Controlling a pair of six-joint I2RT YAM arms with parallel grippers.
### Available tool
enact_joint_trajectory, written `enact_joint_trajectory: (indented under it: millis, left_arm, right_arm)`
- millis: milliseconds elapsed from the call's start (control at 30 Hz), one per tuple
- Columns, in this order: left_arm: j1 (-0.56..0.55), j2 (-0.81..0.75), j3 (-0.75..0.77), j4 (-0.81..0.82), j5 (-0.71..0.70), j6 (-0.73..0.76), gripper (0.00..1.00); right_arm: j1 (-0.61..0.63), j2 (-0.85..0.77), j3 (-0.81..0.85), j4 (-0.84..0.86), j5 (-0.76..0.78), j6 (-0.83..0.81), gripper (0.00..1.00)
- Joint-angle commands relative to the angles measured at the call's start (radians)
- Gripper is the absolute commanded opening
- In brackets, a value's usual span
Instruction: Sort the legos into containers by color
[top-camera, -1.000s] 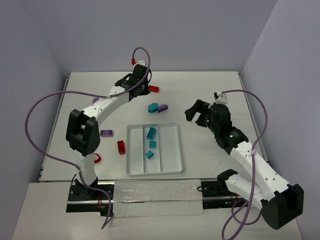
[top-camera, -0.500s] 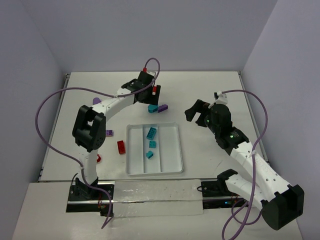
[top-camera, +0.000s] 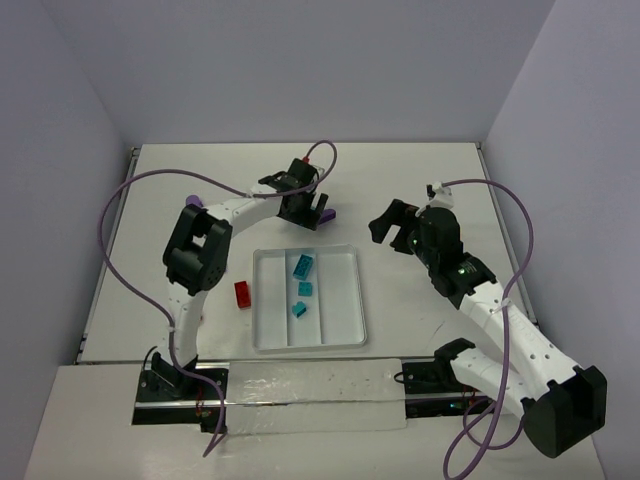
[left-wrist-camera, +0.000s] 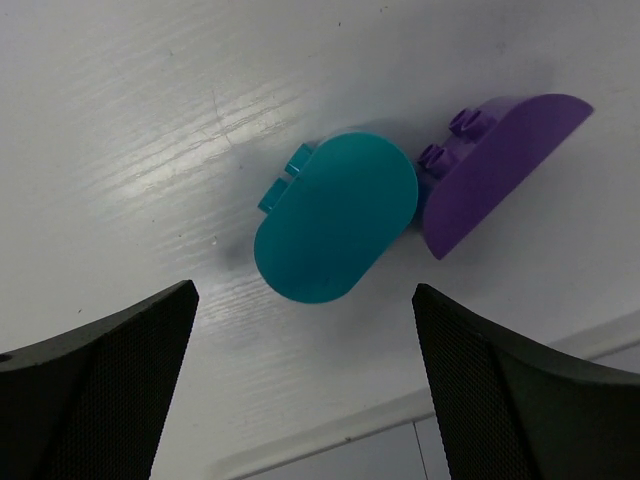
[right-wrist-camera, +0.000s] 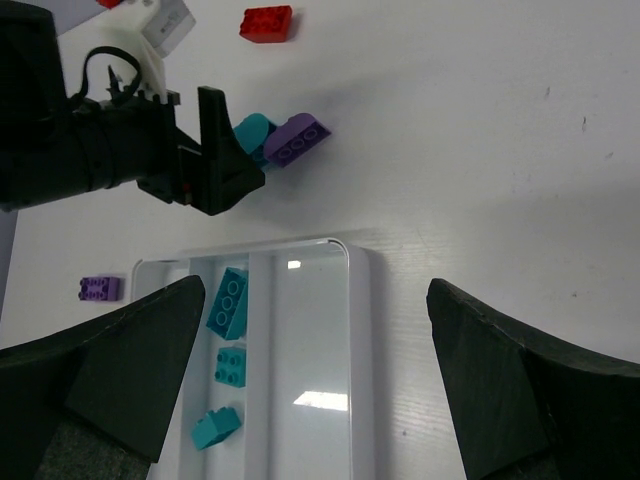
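Observation:
My left gripper (top-camera: 304, 209) hangs open just above a teal rounded lego (left-wrist-camera: 335, 215) and a purple rounded lego (left-wrist-camera: 500, 170) that touch each other on the table behind the tray. Its jaws (left-wrist-camera: 305, 310) hold nothing. The white tray (top-camera: 340, 300) has three long containers. Three teal legos (top-camera: 302, 266) lie in the middle one, and the right one (right-wrist-camera: 310, 360) is bare. A red lego (top-camera: 242, 294) lies left of the tray. My right gripper (top-camera: 392, 228) stands open and empty to the right of the tray.
Another red lego (right-wrist-camera: 266, 23) lies farther back beyond the left gripper (right-wrist-camera: 215, 165). A small purple lego (right-wrist-camera: 98, 289) sits left of the tray, and a purple piece (top-camera: 192, 201) shows behind the left arm. Purple cables loop beside both arms.
My left arm has come down from the back red lego to above the teal and purple pair, and its jaws now stand open. The right arm has not moved.

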Motion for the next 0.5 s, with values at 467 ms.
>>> enact_joint_trajectory:
  millis: [467]
  left_arm:
    - [0.009, 0.179, 0.238, -0.012, -0.138, -0.083, 0.75]
  right_arm:
    - [-0.008, -0.001, 0.025, 0.033, 0.014, -0.01, 1.0]
